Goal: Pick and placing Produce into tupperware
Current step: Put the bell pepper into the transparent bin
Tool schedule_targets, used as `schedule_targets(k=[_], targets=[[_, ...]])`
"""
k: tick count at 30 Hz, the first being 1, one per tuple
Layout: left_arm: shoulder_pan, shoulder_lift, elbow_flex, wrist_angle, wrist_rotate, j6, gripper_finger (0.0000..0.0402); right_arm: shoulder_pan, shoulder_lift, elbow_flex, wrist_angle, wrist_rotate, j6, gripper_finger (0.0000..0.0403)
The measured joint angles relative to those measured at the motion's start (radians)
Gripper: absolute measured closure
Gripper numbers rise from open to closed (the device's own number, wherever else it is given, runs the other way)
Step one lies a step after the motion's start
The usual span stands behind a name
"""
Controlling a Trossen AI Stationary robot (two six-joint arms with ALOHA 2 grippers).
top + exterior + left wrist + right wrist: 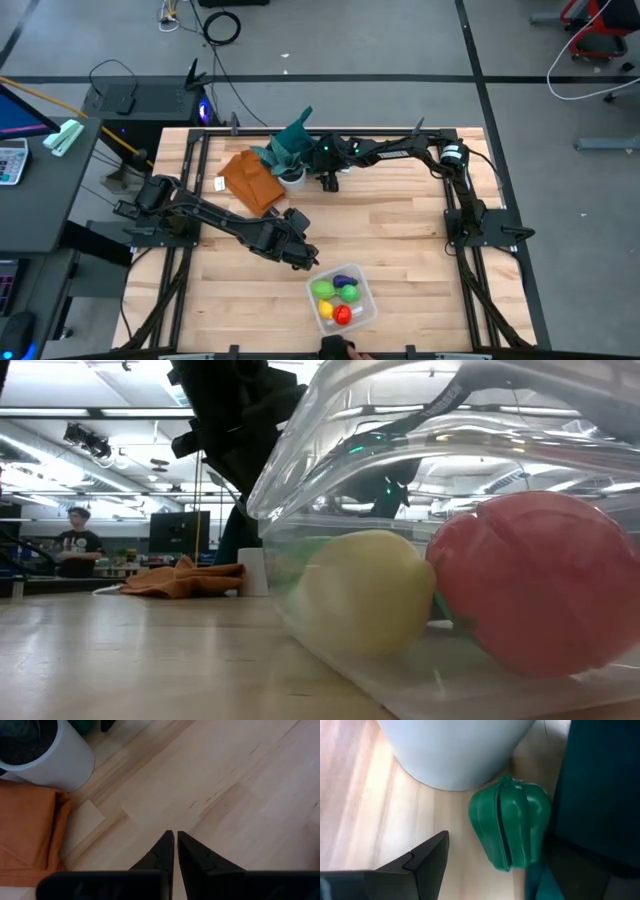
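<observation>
The clear tupperware (343, 298) sits near the table's near edge and holds several toys: two green, one purple, a yellow one (365, 592) and a red one (540, 582). A green toy pepper (512, 822) lies on the wood beside the white pot (455, 750). My right gripper (485, 870) is open at the pepper. One dark finger (422, 860) stands clear on one side, and a dark teal cloth hides the other side. My left gripper (175, 840) is shut and empty over bare wood, just left of the tupperware (300, 255). My right gripper's visible finger (422, 860) is apart from the green pepper. The far side of the pepper (540, 815) is covered by a dark teal cloth, so I cannot tell whether the other finger touches it. The pepper lies on the table.
The white pot with teal leaves (290, 160) and the orange-brown cloth (250, 180) are at the far side, close to my right gripper. Bare wood lies between them and the tupperware. A person (75, 542) stands in the room behind.
</observation>
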Motion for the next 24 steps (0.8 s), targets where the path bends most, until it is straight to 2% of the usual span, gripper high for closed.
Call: schedule_targets(k=[12,24], targets=[[-0.014,0.000,0.000,0.023,0.007,0.000,0.0396,-0.004,0.000,0.000,0.029,-0.035,0.001,0.0127],[-0.016,0.000,0.000,0.025,0.008,-0.006,0.0380,-0.004,0.000,0.000,0.040,-0.034,0.003,0.0180]])
